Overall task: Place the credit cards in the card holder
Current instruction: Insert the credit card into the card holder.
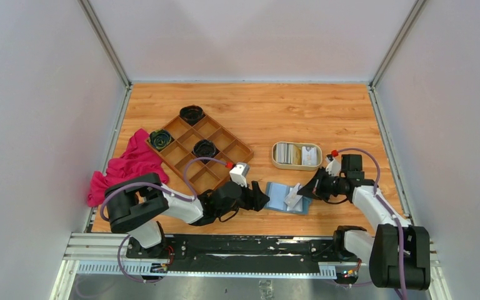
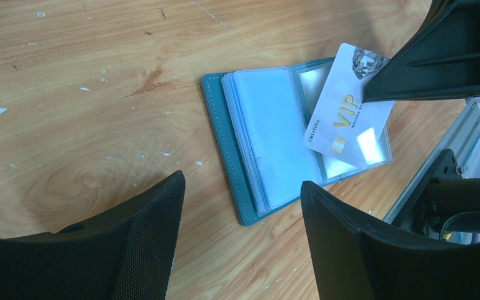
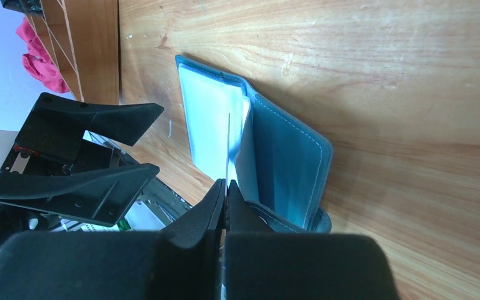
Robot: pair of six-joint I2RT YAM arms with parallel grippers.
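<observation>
Pink cloth (image 1: 128,165) at the bench (image 1: 300,112) left edge, beside the wooden compartment tray (image 1: 222,134). The left jaws, released, sit just left of the open card holder (image 2: 265,137) near the front edge. The right jaws, clenched on a white credit card (image 2: 345,122), tilt it over the holder's right leaf. Cream oval tray (image 1: 275,156) stands behind, apart.
</observation>
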